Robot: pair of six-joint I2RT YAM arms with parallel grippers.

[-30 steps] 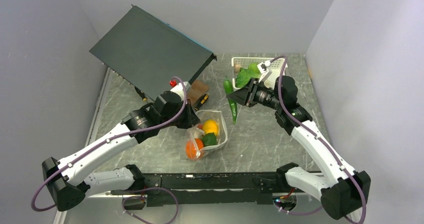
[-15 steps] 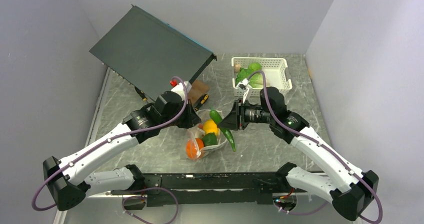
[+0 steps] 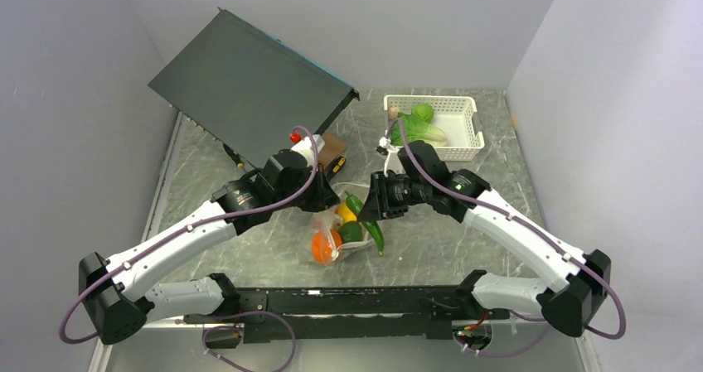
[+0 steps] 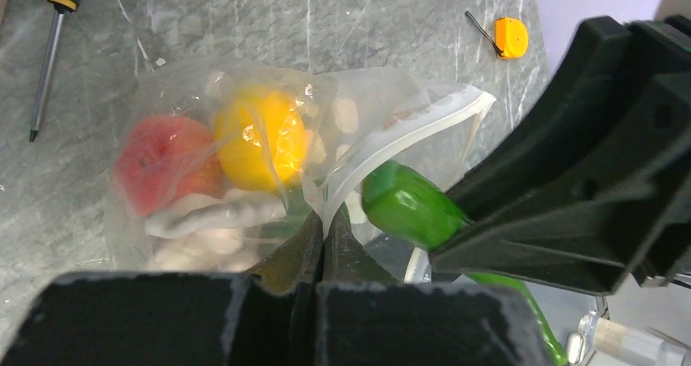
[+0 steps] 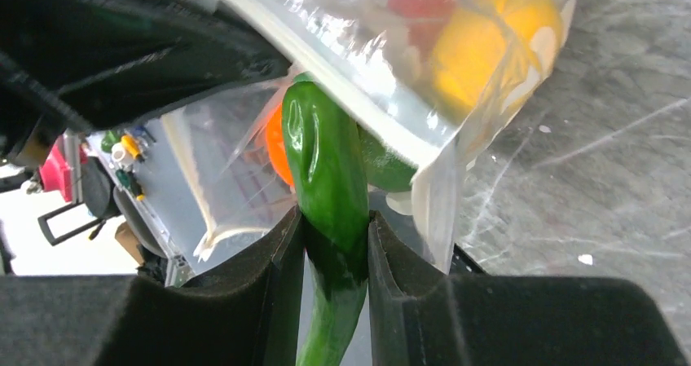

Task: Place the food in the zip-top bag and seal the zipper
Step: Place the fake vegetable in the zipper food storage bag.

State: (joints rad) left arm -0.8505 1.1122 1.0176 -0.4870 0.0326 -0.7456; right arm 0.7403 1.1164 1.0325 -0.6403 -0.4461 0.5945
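The zip-top bag (image 3: 334,233) lies at mid table with an orange (image 3: 320,247), a yellow fruit (image 4: 259,138), a pink-red fruit (image 4: 159,164), a pale beige piece (image 4: 213,216) and a green piece inside. My left gripper (image 4: 324,222) is shut on the bag's mouth edge, pinching the white zipper (image 4: 407,131) and holding the mouth up. My right gripper (image 5: 334,229) is shut on a long green pepper (image 5: 324,158). The pepper's tip sits at the open mouth, just under the zipper strip (image 5: 342,85).
A white slotted basket (image 3: 468,117) with leafy green food (image 3: 417,124) stands at the back right. A large dark box (image 3: 249,82) leans at the back left. A screwdriver (image 4: 47,52) and a small orange tool (image 4: 512,37) lie on the table beyond the bag.
My right arm has swung from the basket over to the bag, carrying the green pepper to the mouth. The left gripper has kept its hold on the bag edge and shifted slightly right.
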